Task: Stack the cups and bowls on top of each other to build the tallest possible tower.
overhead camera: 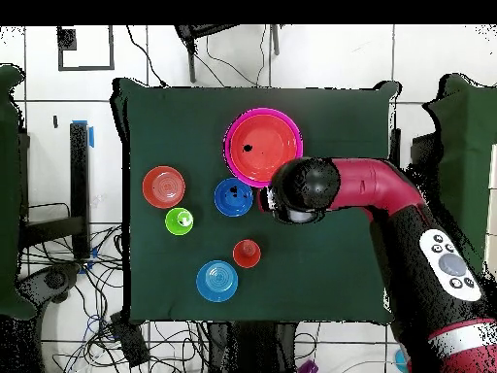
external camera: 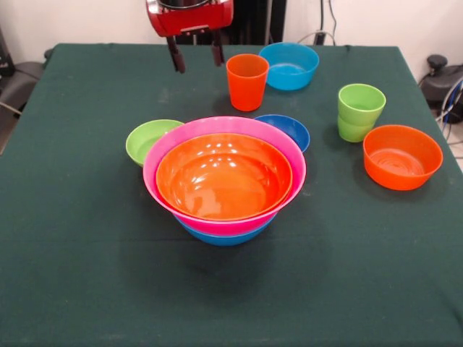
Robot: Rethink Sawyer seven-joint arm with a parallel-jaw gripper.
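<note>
Above the bench's middle, the pincer (external camera: 195, 56) hangs wide, empty; descending carelessly could hit the small lime green bowl.

No text, label, brand, number or sign can be read anywhere.

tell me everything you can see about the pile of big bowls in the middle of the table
The tower is a low, wide pile of three glossy plastic bowls nested upright: a blue bowl at the bottom, a pink bowl in it, an orange bowl innermost and empty. It stands on the green tablecloth. In the front view a small lime green bowl and a dark blue bowl lie close behind it; contact is unclear.
</note>
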